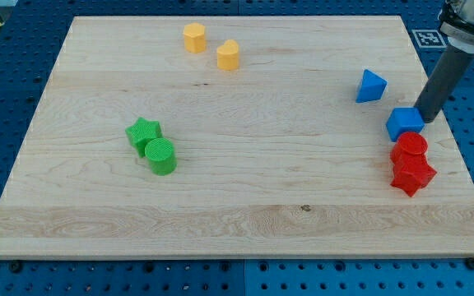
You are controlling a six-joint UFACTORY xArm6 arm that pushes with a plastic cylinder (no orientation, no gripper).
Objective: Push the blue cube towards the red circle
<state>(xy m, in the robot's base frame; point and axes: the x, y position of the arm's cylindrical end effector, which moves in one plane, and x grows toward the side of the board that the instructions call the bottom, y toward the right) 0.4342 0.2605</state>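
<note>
The blue cube (404, 123) sits near the board's right edge, touching or almost touching the red circle (409, 149) just below it. A red star (412, 174) lies right under the red circle. My tip (425, 121) rests at the blue cube's right side, against or very close to it. The dark rod slants up to the view's top right.
A blue triangular block (371, 85) lies up and left of the cube. A yellow hexagon (194, 38) and a second yellow block (228, 55) sit near the top. A green star (143, 132) and green circle (161, 155) sit at the left. The wooden board (237, 222) rests on a blue pegboard.
</note>
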